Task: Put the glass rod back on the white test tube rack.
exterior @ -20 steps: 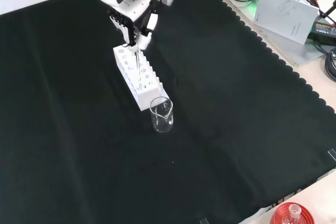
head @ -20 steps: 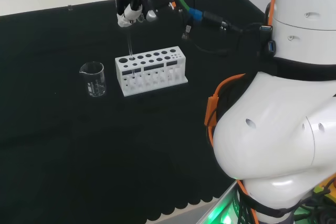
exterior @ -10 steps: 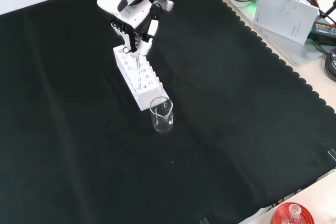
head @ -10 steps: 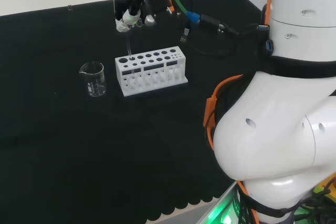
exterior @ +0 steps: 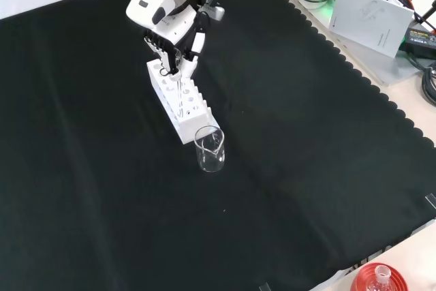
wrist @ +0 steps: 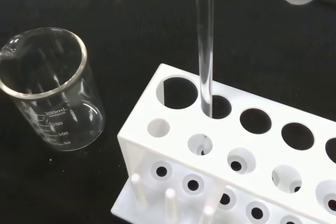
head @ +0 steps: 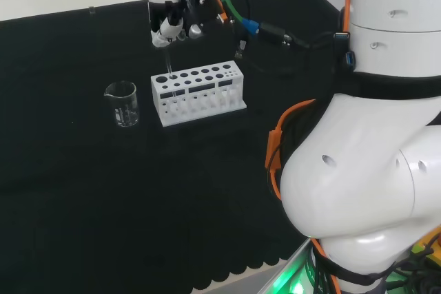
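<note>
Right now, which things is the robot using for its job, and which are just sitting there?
For the job:
- robot hand, holding the rod
- glass rod, its tip in a rack hole
- white test tube rack

Just sitting there:
- glass beaker, beside the rack
- papers off the cloth

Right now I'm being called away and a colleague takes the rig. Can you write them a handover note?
Hand: shut on the glass rod, held upright above the white test tube rack.
Rod: lower end in a hole of the rack's large-hole row, second from the end nearest the empty beaker.
Done: rod brought over and started into a hole.
Left: lower it fully, open the fingers, withdraw.
</note>
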`<move>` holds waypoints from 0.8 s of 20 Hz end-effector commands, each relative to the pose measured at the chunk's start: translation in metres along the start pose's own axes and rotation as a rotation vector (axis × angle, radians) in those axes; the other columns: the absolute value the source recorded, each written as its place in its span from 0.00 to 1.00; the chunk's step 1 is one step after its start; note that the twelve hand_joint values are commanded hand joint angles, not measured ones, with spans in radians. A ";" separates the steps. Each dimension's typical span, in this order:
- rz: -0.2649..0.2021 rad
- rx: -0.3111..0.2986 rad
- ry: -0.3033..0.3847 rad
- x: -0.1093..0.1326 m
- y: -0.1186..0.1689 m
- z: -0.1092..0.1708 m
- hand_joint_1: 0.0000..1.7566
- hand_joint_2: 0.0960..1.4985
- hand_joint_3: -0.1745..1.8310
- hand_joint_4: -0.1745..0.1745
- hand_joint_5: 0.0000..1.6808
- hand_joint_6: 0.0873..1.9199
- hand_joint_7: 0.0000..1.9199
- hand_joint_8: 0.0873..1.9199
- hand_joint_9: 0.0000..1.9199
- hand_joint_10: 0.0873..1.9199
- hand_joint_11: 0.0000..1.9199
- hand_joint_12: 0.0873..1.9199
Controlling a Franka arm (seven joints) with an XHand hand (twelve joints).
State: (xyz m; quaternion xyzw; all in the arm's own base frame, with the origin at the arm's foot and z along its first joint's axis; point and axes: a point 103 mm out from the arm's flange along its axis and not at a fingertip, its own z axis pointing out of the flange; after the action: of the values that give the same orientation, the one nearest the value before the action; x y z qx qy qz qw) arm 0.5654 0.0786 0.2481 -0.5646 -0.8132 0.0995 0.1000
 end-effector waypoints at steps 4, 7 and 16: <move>0.013 0.002 0.011 -0.008 -0.003 0.000 0.76 0.66 0.00 0.00 0.80 0.09 0.85 0.00 0.86 0.16 0.85 0.17; 0.019 0.011 0.030 -0.011 -0.005 -0.001 0.76 0.66 0.00 0.00 0.79 0.11 0.85 0.00 0.86 0.16 0.85 0.18; 0.046 0.082 0.053 -0.016 -0.009 -0.011 0.61 0.57 0.00 0.00 0.39 0.41 0.79 0.00 0.90 0.00 0.93 0.16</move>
State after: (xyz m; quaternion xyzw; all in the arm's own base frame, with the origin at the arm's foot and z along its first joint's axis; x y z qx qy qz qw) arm 0.5665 0.0634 0.2569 -0.5771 -0.7991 0.1093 0.1282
